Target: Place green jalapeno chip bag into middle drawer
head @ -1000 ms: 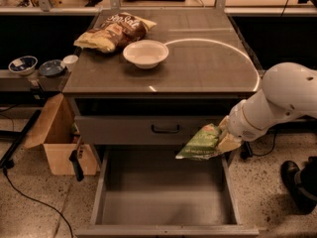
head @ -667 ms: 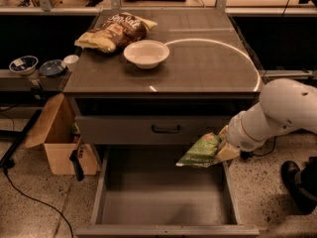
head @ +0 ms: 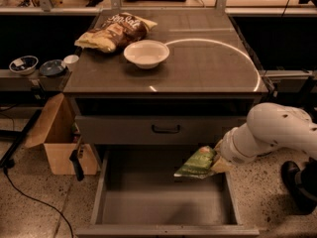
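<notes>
The green jalapeno chip bag (head: 197, 163) hangs tilted over the right side of the open middle drawer (head: 148, 202), a wide grey box with a flat floor pulled out at the bottom of the cabinet. My gripper (head: 218, 163) is at the bag's right end and is shut on it, holding it a little above the drawer floor. The white arm (head: 272, 133) reaches in from the right. The fingers are mostly hidden behind the bag and the wrist.
A brown-and-yellow chip bag (head: 115, 31) and a white bowl (head: 146, 52) sit on the counter top. The drawer front with a dark handle (head: 166, 129) is above the open drawer. A cardboard box (head: 59, 138) stands on the floor at the left.
The arm has lowered and the green bag has come down and slightly forward, closer to the drawer's floor. The bag stays held.
</notes>
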